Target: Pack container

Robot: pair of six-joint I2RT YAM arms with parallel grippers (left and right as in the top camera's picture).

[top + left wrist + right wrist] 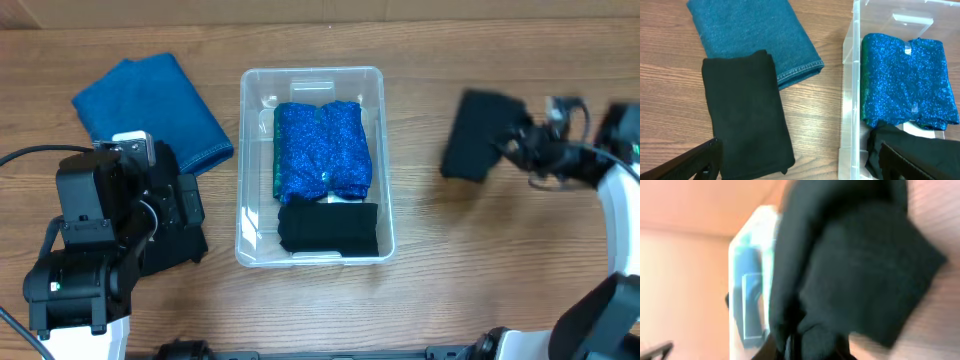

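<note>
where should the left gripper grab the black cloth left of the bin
Pinch the black cloth on its long edge facing the container, toward the near end, with the left gripper coming straight down. It lies flat, so only an edge offers a grip. That edge rests on bare table, while the far end overlaps the teal cloth and would probably drag it along.

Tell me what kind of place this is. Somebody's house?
Probably a robot lab or test bench, not a home. A left arm and a right arm stand at a wooden table, a clear container holds folded cloths, and the right end effector grips a black cloth.
</note>
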